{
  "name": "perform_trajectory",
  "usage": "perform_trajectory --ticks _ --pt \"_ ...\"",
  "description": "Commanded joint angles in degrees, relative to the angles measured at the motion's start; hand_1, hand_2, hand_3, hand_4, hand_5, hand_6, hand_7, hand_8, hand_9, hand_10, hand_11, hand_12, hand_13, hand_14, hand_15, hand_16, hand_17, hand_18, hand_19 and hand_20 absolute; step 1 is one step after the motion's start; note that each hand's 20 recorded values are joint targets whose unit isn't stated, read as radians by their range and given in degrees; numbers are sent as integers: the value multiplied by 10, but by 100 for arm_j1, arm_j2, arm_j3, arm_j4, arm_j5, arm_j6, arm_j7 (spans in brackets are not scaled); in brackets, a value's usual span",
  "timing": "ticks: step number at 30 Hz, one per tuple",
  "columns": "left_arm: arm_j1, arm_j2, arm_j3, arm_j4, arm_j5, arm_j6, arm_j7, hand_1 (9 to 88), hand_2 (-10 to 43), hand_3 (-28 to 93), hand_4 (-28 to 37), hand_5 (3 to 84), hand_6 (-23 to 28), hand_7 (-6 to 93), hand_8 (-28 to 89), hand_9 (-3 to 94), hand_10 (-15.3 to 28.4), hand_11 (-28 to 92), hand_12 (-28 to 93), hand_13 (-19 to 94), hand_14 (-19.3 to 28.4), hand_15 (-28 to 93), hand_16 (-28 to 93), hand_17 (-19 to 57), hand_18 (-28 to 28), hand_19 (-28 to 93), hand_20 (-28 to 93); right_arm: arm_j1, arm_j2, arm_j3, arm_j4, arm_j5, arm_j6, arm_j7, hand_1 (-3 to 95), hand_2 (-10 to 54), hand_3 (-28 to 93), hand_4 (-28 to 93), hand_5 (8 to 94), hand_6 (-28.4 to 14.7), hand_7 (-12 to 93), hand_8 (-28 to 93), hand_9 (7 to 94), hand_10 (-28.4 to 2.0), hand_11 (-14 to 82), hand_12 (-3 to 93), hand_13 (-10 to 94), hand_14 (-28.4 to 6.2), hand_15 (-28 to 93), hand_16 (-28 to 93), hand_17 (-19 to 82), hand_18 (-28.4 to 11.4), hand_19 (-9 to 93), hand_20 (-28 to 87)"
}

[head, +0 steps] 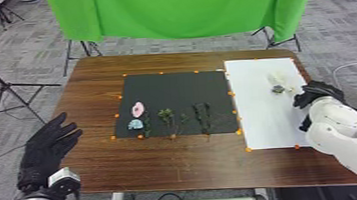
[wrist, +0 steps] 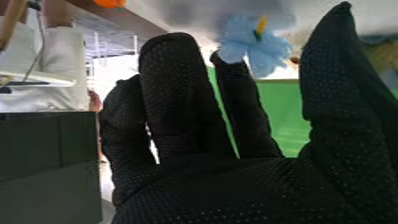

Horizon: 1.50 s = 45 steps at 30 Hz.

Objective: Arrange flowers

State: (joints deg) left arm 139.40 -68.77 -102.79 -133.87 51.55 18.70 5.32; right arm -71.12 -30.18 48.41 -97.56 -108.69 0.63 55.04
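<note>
A blue flower [wrist: 238,41] was pictured just beyond the right hand [head: 317,91], its straight fingers parted from the thumb; the left hand [head: 42,142], also spread, was positioned farther off.

In the head view, the green cloth [head: 183,12] runs off the top edge, and the right robot hand [head: 317,94] hides part of the white sheet [head: 265,125]. The dark greenery [head: 202,117] (a fine tangle) is too small to tell apart. In the right wrist view, the blue flower [wrist: 236,39] is blurred; an orange thing [wrist: 110,3] is cut off.
</note>
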Motion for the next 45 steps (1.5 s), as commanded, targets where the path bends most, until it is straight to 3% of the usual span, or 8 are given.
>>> perform_trajectory --ticks 1,17,20,24,27,35,45 --pt "20 -26 50 27 -11 -6 34 254 89 807 -205 362 101 151 -106 347 207 304 87 255 266 503 -106 -78 228 632 -76 352 -65 -271 124 -95 50 10 287 -82 870 -283 465 -39 193 -145 540 -184 259 137 582 -134 822 81 271 -237 932 432" --pt "4 -34 64 36 -13 -12 36 254 90 806 -205 362 101 151 -106 347 207 305 86 255 266 502 -106 -78 228 631 -77 336 -68 -468 267 -89 34 108 339 -88 870 -282 530 -14 212 -156 603 -167 266 137 605 -131 808 86 280 -238 932 417" --pt "-1 -30 74 36 -11 -8 49 254 89 806 -204 362 101 151 -106 346 207 304 86 255 266 502 -106 -78 229 632 -77 375 -87 -571 313 -190 75 95 397 -91 867 -282 612 -3 230 -159 686 -137 282 142 645 -110 789 100 301 -235 932 420" --pt "-1 -43 63 35 0 -15 43 254 89 806 -205 362 101 150 -106 346 207 304 87 255 266 502 -106 -78 228 632 -77 448 -25 -780 323 -366 361 100 505 -95 790 -283 748 2 289 -48 845 -97 189 278 708 -86 762 131 338 -236 932 439" --pt "12 -40 63 32 -19 9 56 254 90 806 -205 362 101 150 -106 347 207 304 87 255 266 502 -106 -78 229 632 -77 525 25 -916 307 -471 546 129 532 -95 784 -283 798 12 287 -33 897 -80 194 313 751 -73 751 146 359 -242 932 457" --pt "51 -52 43 9 -15 19 34 254 90 806 -206 362 101 151 -106 347 207 304 87 256 266 502 -106 -78 228 632 -77 522 24 -643 -32 -775 718 119 541 -95 796 -283 829 -1 254 -7 918 -80 204 325 775 -68 743 160 372 -251 932 477" --pt "150 -18 -51 -44 -29 86 50 253 90 806 -206 362 101 151 -106 347 207 304 87 256 266 503 -106 -78 229 632 -77 1042 -581 -586 -966 -1268 598 -796 540 -95 803 -283 834 -3 245 2 921 -80 204 329 779 -69 741 165 377 -254 932 486"
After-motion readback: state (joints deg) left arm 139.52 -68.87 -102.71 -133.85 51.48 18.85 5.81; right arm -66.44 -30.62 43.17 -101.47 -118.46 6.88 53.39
